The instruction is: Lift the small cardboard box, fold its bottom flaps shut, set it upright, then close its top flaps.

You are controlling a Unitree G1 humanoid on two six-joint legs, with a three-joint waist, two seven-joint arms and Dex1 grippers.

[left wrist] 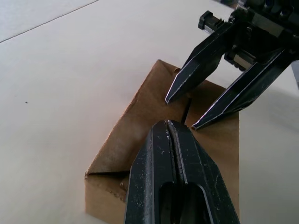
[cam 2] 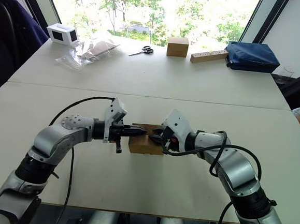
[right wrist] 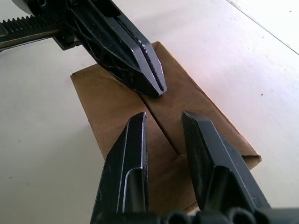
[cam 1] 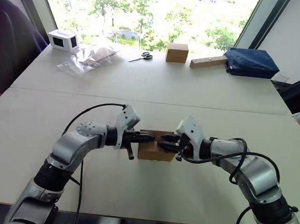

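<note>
Left eye view | small cardboard box (cam 1: 152, 149) sitting on desk (cam 1: 157, 86) at 6 o'clock | top flaps lying flat, closing nearly finished | left end effector (left wrist: 172, 124) clenched, pressing seam | right end effector (right wrist: 163, 122) released, hovering above.

A: What blocks the top of the small cardboard box (cam 1: 155, 150)?
B: 2 things: the left pincer (left wrist: 169, 123), fingers together, and the right pincer (right wrist: 163, 122), fingers parted, meeting over its seam.
A: Free room elsewhere?
B: Bare desk (cam 1: 156, 99) around the box; scissors (cam 1: 142, 56), cube-like box (cam 1: 176, 52) and blue bag (cam 1: 251, 62) sit well apart at the far edge.
</note>
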